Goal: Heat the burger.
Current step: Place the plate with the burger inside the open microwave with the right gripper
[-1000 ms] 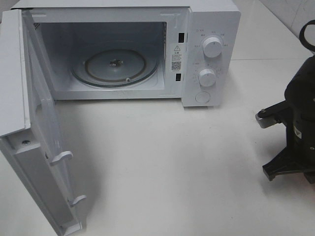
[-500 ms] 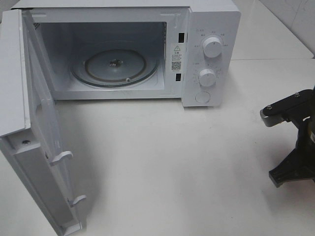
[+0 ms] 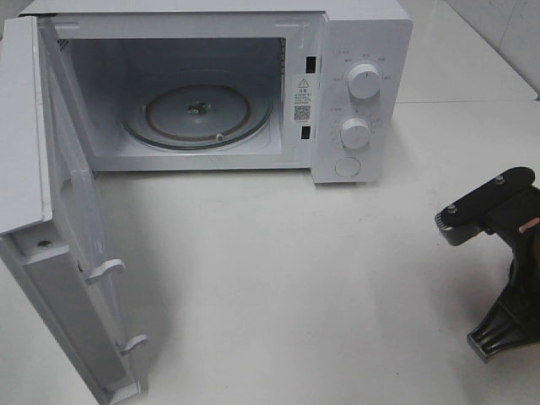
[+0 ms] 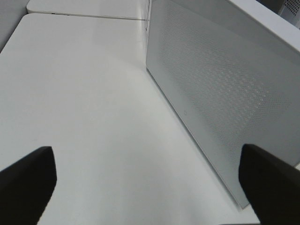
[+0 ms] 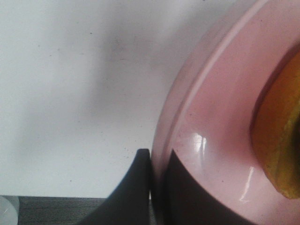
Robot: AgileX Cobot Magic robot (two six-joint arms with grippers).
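Pose: right gripper (image 5: 157,164) clamped on plate (image 5: 211,117) rim | left gripper (image 4: 147,176) spread wide beside door (image 4: 220,93)

White desk (image 3: 278,278), matte and faintly scuffed, carries 1 white microwave (image 3: 363,51) standing at its far side, the door (image 3: 72,253) swung wide open over the desk's left part, with 1 seam between 2 desk panels showing right of the appliance.

The burger (image 5: 281,140) lies on plate (image 5: 211,112); turntable (image 3: 169,120) sits inside microwave (image 3: 390,46).
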